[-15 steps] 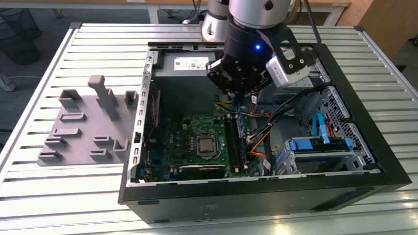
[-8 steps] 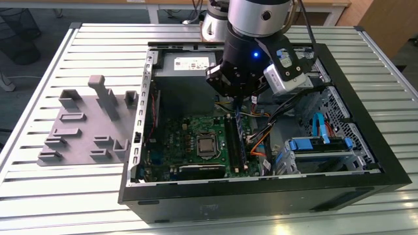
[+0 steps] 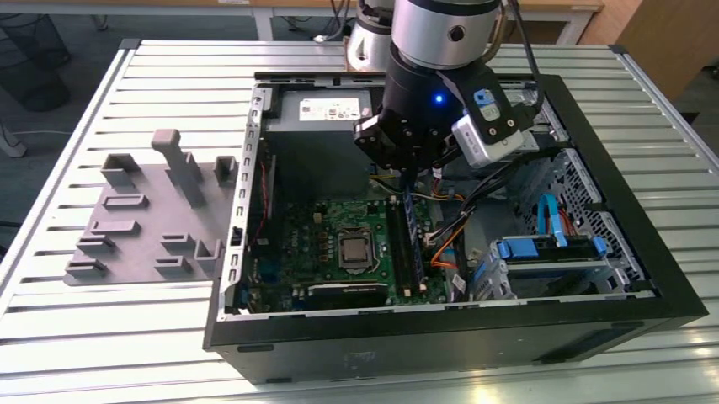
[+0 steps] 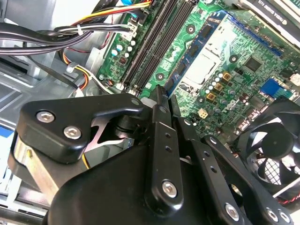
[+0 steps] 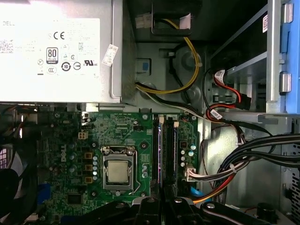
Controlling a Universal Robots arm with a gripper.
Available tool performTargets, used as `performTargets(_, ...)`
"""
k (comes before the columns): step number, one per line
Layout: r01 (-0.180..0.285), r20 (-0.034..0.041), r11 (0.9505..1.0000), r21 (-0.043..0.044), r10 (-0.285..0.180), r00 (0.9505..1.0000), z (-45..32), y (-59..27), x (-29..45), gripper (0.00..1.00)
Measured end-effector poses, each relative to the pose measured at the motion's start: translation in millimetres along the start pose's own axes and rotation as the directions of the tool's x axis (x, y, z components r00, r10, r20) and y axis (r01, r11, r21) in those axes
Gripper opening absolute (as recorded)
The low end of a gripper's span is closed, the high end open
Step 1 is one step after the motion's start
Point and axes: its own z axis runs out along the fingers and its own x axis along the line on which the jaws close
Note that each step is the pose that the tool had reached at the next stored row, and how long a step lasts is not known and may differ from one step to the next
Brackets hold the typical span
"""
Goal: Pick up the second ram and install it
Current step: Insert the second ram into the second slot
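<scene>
Well, the gripper (image 3: pixel 407 164) hangs inside the open computer case (image 3: pixel 629 252), just above the motherboard (image 3: pixel 326 244), and in the second wrist view its fingers (image 4: pixel 159 112) look pressed together with the second ram between them. The second ram (image 3: pixel 412 244) is held on edge above the row of memory slots (image 5: pixel 164 150), dark and thin. Its long axis runs from the power supply (image 3: pixel 320 108) end toward the case's near wall. The case also holds the processor socket (image 3: pixel 355 249), a blue drive cage (image 3: pixel 545 251) and bundled cables (image 5: pixel 253 150). On the counter (image 3: pixel 135 337), the grey fixture (image 3: pixel 146 219) sits beside the case, toward the exterior view's left edge.
</scene>
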Motion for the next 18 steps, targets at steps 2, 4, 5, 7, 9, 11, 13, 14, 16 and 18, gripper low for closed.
performTargets(2,0.0,0.0002,1.0,-0.0005,0.0,1.0,0.8,0.0,0.0,0.14)
performTargets(4,-0.002,0.0,1.0,0.0,0.002,1.0,2.1,0.0,0.0,0.14)
performTargets(5,-0.003,0.0001,1.0,-0.0001,0.003,1.0,3.2,-0.2,0.0,0.14)
performTargets(7,-0.003,0.0,1.0,-0.0001,0.003,1.0,5.8,-1.2,-0.1,0.14)
performTargets(9,-0.003,-0.0002,1.0,-0.0001,0.003,1.0,9.2,-2.5,-0.3,0.14)
performTargets(11,-0.003,-0.0008,1.0,0.0,0.003,1.0,12.7,-3.2,-1.3,0.14)
performTargets(13,-0.003,-0.0012,1.0,0.0,0.003,1.0,16.4,-3.3,-2.5,0.14)
performTargets(14,-0.003,-0.0013,1.0,-0.0001,0.003,1.0,18.2,-3.3,-3.2,0.14)
performTargets(16,-0.003,-0.0014,1.0,0.0,0.003,1.0,21.8,-3.5,-4.0,0.14)
performTargets(18,-0.004,-0.0013,1.0,-0.0001,0.004,1.0,25.5,-4.1,-4.2,0.14)
